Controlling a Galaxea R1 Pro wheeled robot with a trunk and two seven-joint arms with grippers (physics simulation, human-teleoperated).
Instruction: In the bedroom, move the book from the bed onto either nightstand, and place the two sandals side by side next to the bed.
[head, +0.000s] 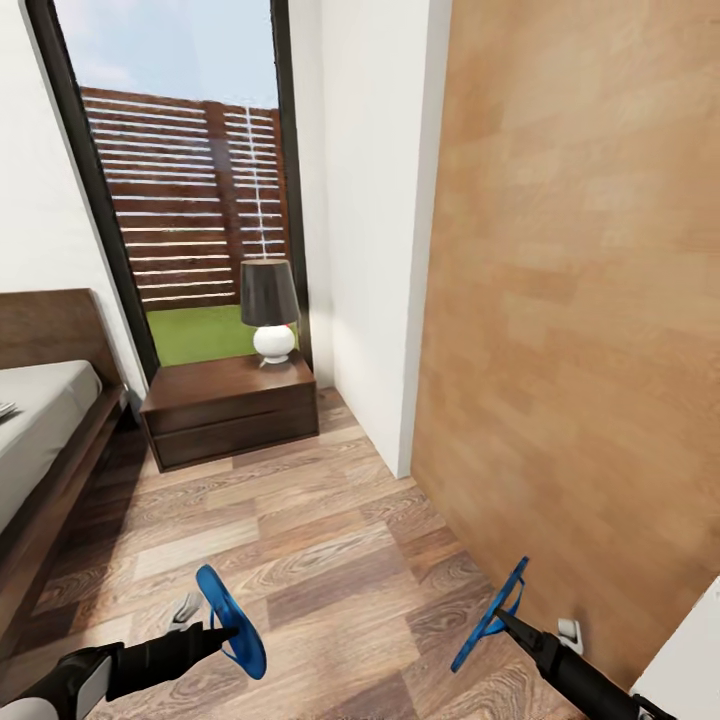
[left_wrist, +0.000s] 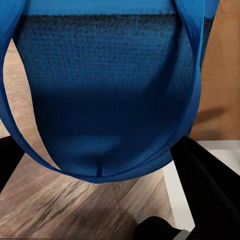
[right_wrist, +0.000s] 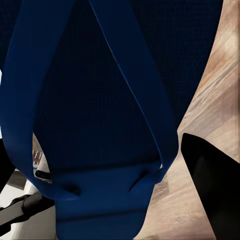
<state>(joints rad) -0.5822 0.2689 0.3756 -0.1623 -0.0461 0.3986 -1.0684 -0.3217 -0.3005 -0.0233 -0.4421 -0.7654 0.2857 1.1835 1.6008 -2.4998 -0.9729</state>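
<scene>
Each blue sandal is held above the plank floor (head: 330, 560): one sandal (head: 232, 620) clamped in the left gripper's (head: 222, 632) jaws, the other sandal (head: 490, 612) in the right gripper's (head: 505, 620). The bed (head: 50, 440) lies left, the nightstand (head: 230, 405) and its lamp (head: 270, 310) ahead.

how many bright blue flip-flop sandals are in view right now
2. One bright blue flip-flop sandal is held off the floor in the left gripper; the other sandal is held in the right gripper.

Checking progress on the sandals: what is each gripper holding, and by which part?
The left gripper holds one blue sandal by its straps; the right gripper holds the other sandal, seemingly near its straps.
</scene>
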